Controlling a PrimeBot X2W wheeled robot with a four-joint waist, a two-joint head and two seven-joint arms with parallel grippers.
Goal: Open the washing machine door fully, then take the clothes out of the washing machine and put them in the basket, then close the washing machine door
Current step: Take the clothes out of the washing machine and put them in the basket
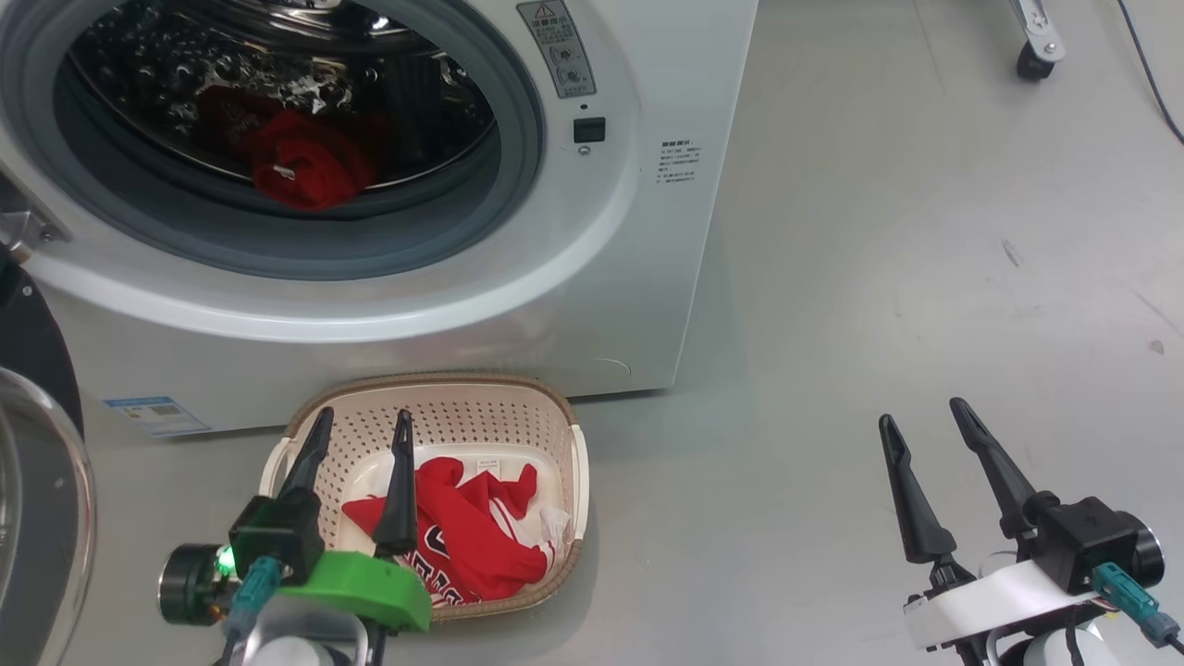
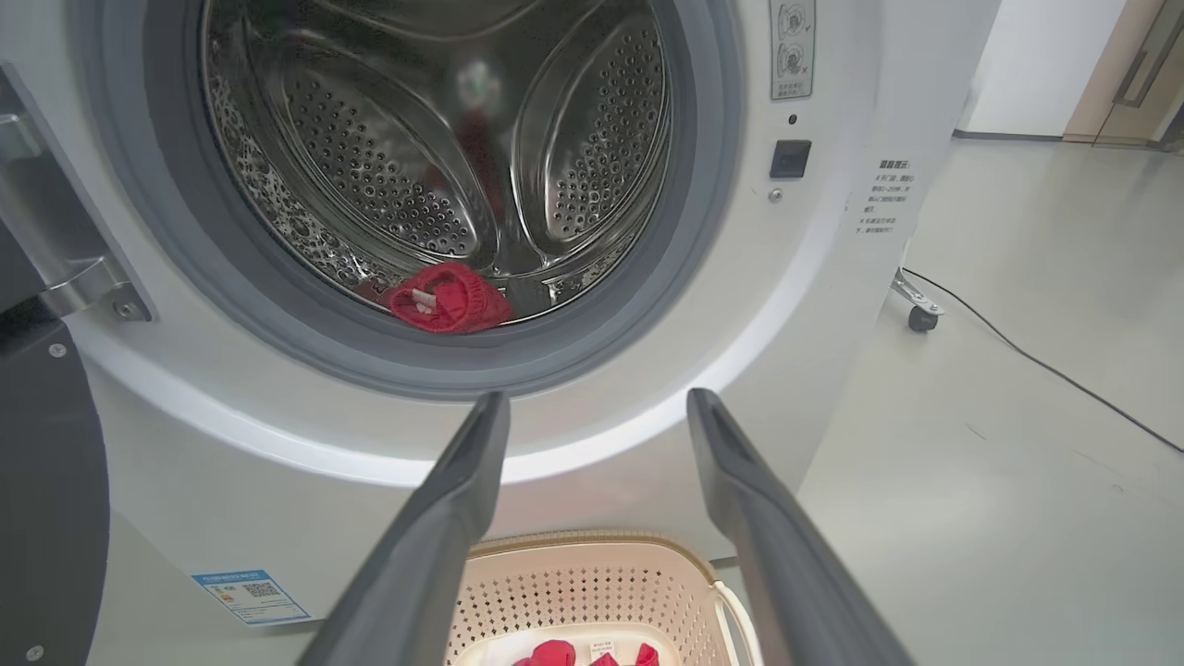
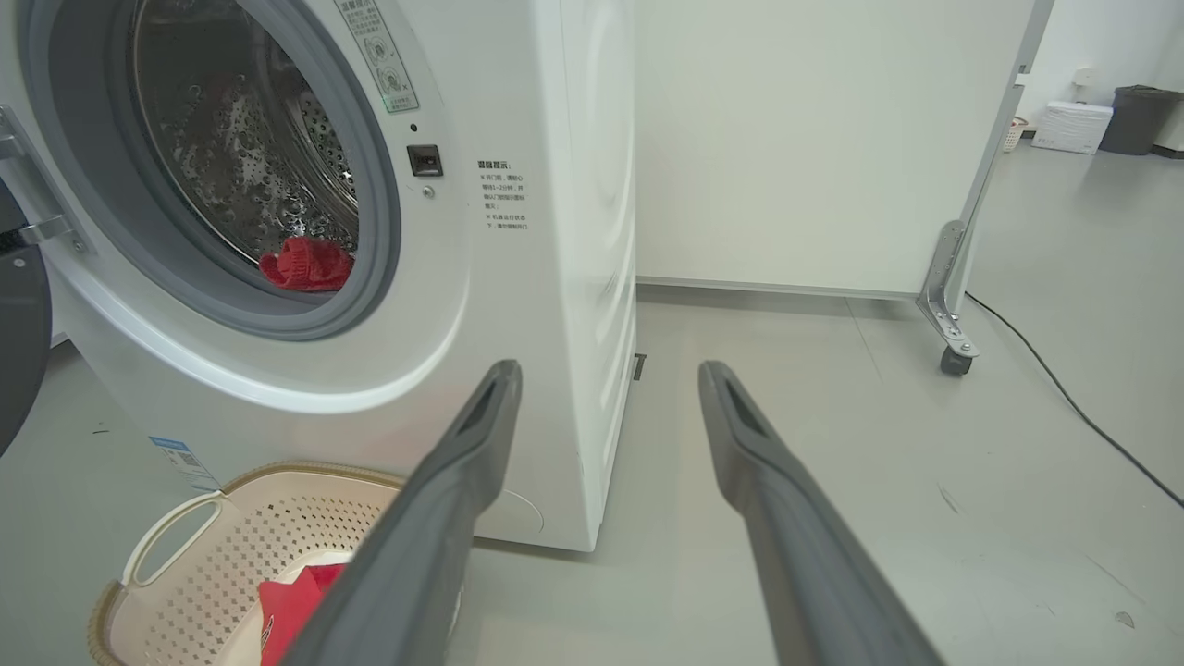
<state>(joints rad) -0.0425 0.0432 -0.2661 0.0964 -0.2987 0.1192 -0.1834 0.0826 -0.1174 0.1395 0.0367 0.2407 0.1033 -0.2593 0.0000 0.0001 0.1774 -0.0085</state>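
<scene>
Head view is showing the large round washing machine door [image 1: 42,370], glossy black frame around a clear glass bowl, standing open well off to the left of the left gripper [image 1: 363,415], so the opening step is looking done. That gripper, its two long dark fingers spread apart and gripping nothing, is hovering just over the small cream perforated plastic basket [image 1: 435,381] with the brown woven rim. Just right of its fingers and lower down, inside the basket, a bright red garment with white striped trim [image 1: 467,536] is lying loose. I cannot tell whether a finger is brushing it. Ahead of the fingertips and higher, the big white front-loading washing machine [image 1: 601,277] is gaping, and a crumpled red garment [image 1: 301,171] is sitting low at the front of its steel drum [image 2: 592,157], just behind the grey gasket [image 1: 518,176]. Far to the right, the right gripper [image 1: 923,413] is hanging over bare grey floor [image 1: 879,231], fingers likewise parted and empty, well apart from both machine and basket.

The unloading step is in hand, and by my reading roughly half done: one piece out, one waiting. The next move is calling for the left gripper to lift clear of the basket rim, reach forward over the gasket lip into the drum and pinch the bunched cloth — deep enough to catch a fold, without snagging the rubber. Closing the door is coming after that.
</scene>
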